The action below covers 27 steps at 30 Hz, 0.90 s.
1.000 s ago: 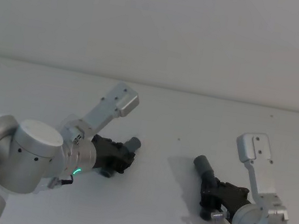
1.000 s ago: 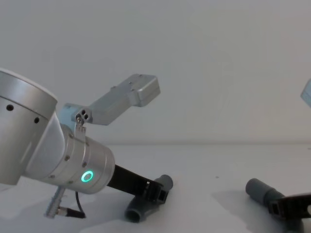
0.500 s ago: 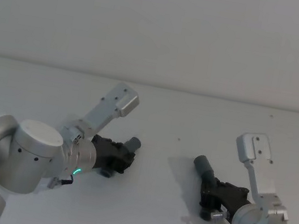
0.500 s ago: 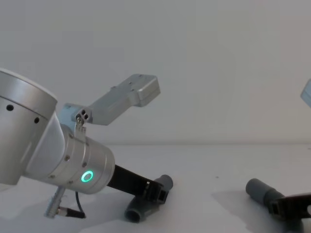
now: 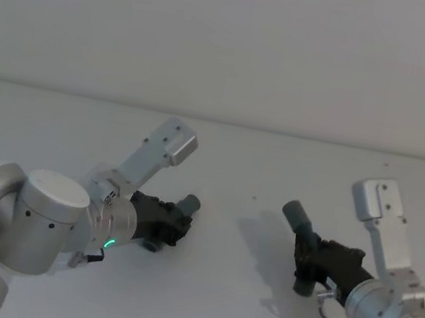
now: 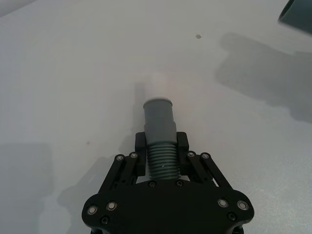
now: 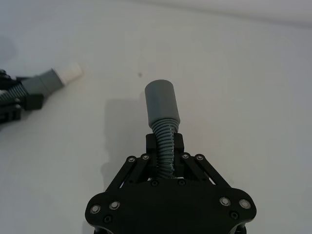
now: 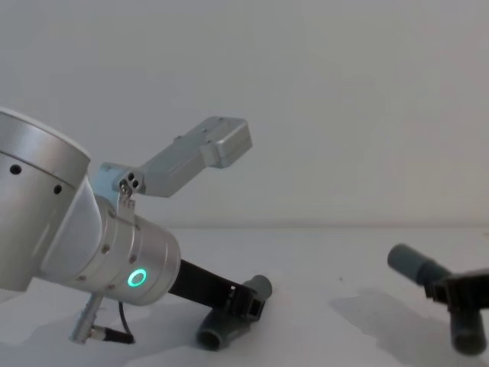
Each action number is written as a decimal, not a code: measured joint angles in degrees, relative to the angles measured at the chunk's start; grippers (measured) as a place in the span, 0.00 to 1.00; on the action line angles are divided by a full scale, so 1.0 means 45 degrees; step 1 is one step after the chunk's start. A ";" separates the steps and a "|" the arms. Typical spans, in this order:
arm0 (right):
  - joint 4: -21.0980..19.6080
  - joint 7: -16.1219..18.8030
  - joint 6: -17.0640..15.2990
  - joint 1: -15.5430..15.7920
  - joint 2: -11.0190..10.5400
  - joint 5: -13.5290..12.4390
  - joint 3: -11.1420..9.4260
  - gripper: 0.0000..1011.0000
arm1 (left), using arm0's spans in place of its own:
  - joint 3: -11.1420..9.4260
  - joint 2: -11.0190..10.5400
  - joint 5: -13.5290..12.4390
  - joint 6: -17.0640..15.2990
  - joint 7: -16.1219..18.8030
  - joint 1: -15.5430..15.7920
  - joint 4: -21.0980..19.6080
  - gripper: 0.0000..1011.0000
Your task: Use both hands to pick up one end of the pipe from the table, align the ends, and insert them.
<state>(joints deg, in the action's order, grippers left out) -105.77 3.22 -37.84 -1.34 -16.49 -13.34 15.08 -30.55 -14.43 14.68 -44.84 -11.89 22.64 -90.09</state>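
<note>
My left gripper (image 5: pixel 170 222) is shut on the ribbed part of one dark-grey pipe piece (image 5: pixel 188 204), low over the white table (image 5: pixel 219 315). In the left wrist view its fingers (image 6: pixel 141 142) clamp the ribs below the grey cuff (image 6: pixel 159 117), which ends in a plain grey rim. In the chest view this piece's lower end (image 8: pixel 215 334) looks to rest on the table. My right gripper (image 5: pixel 313 257) is shut on the second pipe piece (image 5: pixel 298 216) and holds it above the table, cuff (image 7: pixel 162 101) pointing toward the left piece (image 7: pixel 47 81). The two ends are well apart.
The left arm's silver cylinder with its green ring light (image 8: pixel 137 277) fills the near left of the chest view. Bare white table lies between the two grippers (image 8: pixel 321 313) and behind them up to a plain white wall.
My right gripper has risen and shifted a little to the right with its pipe piece, lifting it off the table. The left gripper and its piece have stayed put.
</note>
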 joint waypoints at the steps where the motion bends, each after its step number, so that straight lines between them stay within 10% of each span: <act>1: -0.0025 0.0065 0.0090 -0.0001 -0.0051 -0.0003 -0.0025 0.16 | 0.0000 0.0000 0.0000 0.0000 0.0000 0.0001 0.0000 0.34; 27: -0.0073 0.3945 0.5277 0.0252 -0.2854 -0.0402 -0.1055 0.16 | -0.0381 -0.0557 -0.0372 0.0181 -0.0617 0.0323 -0.0479 0.34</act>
<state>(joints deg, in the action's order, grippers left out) -106.09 20.97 -14.10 -0.20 -29.33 -15.15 10.33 -32.26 -16.93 13.01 -44.03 -14.66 24.09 -92.25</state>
